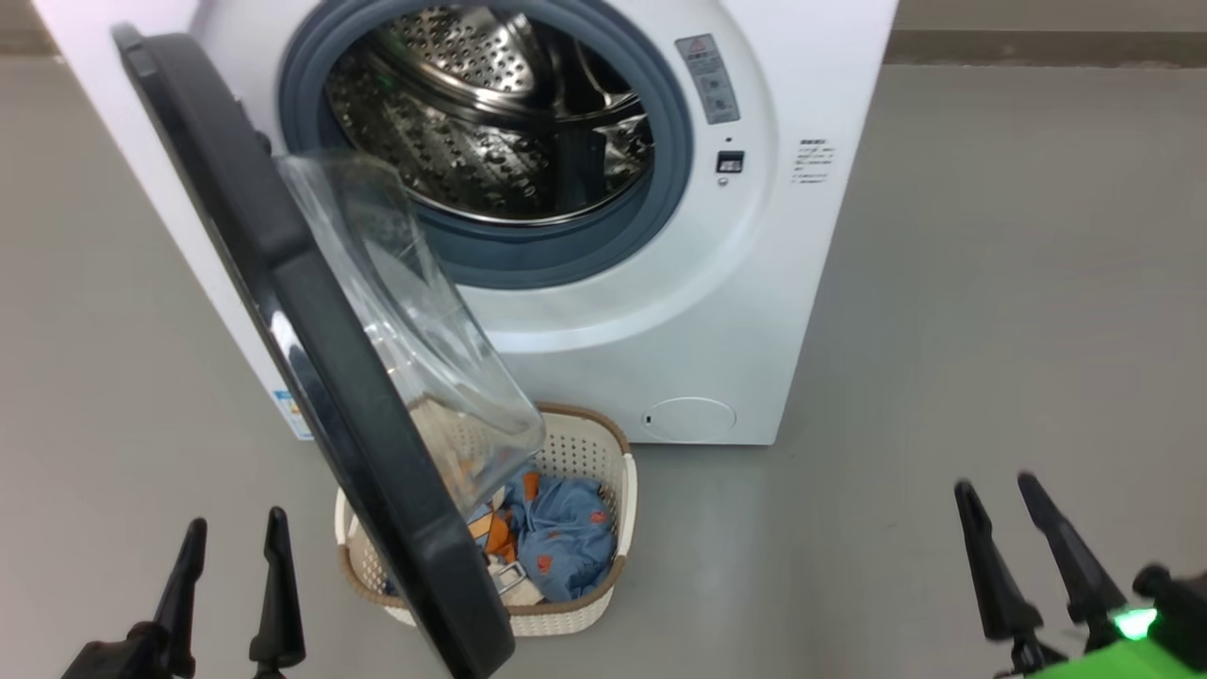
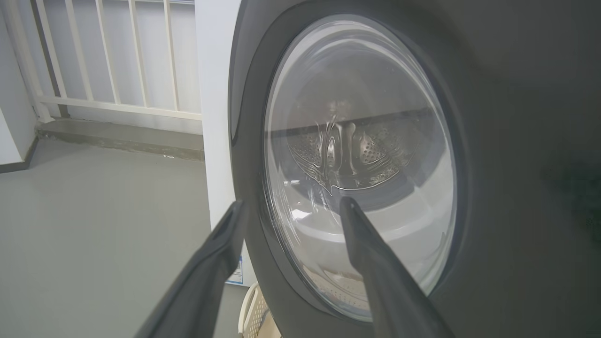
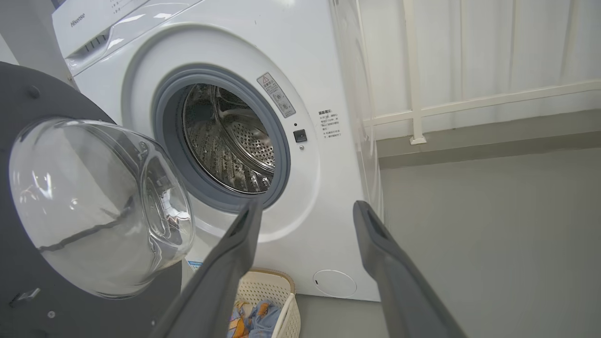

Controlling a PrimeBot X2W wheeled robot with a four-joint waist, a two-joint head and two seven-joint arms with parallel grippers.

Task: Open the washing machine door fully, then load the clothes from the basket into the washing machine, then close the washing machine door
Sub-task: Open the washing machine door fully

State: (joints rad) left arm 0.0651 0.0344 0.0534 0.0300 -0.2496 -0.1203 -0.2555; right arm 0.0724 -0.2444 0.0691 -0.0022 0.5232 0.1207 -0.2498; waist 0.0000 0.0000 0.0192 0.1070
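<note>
The white washing machine (image 1: 660,311) (image 3: 300,61) shows its steel drum (image 1: 490,104) (image 3: 225,136). Its round black door (image 1: 283,311) (image 3: 28,94) stands swung out toward me, roughly at a right angle, the clear glass bowl (image 1: 415,311) (image 3: 94,206) facing the drum side. The door's outer face (image 2: 516,188) is close ahead in the left wrist view. The cream basket (image 1: 594,453) (image 3: 277,286) sits on the floor below the door, partly hidden by it, holding blue and orange clothes (image 1: 566,538) (image 3: 256,319). My left gripper (image 1: 236,547) (image 2: 291,206) is open, left of the door. My right gripper (image 1: 1000,495) (image 3: 305,209) is open, far right.
Grey floor (image 1: 990,283) spreads to the right and left of the machine. A white railing (image 2: 108,56) (image 3: 469,98) and a low concrete kerb (image 3: 493,141) run behind it. A small round cap (image 1: 691,420) sits low on the machine's front.
</note>
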